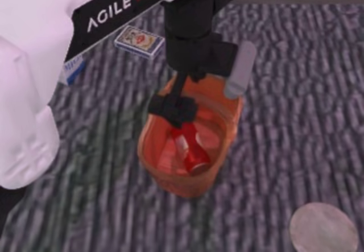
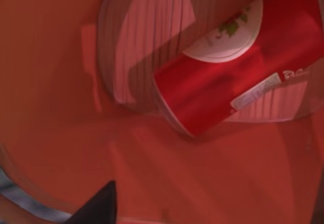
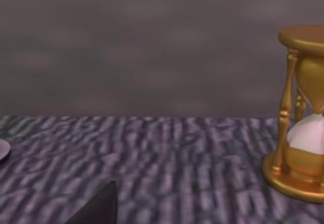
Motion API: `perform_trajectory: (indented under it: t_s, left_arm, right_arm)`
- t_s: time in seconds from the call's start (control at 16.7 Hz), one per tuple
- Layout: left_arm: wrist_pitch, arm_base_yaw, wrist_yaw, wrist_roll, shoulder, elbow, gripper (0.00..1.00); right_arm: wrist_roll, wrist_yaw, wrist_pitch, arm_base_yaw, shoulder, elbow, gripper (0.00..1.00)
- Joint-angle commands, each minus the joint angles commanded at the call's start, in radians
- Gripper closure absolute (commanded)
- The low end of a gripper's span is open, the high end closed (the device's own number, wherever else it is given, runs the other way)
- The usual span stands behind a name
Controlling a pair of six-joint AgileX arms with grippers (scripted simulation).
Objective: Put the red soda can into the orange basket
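You can see the red soda can (image 1: 190,148) lying tilted inside the orange basket (image 1: 149,149) mid-table, your left gripper (image 1: 173,111) just above it, though whether its grip is released can't be told.

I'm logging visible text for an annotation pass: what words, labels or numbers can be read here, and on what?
"AGILE X": on the left arm.
Red soda can: label patch and strip print too blurred to read.
Card box: printed picture, nothing legible.
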Motion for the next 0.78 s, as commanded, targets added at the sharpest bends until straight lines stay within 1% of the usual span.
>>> perform_trajectory:
  t_s: [0.36, 0.78]
  left_arm:
    - [0.028, 0.000, 0.000, -0.001, -0.006, -0.034, 0.00]
    - [0.028, 0.000, 0.000, -0.001, -0.006, -0.034, 0.53]
  right_arm:
    - [0.000, 0.000, 0.000, 0.000, 0.000, 0.000, 0.00]
    - [0.000, 0.000, 0.000, 0.000, 0.000, 0.000, 0.00]
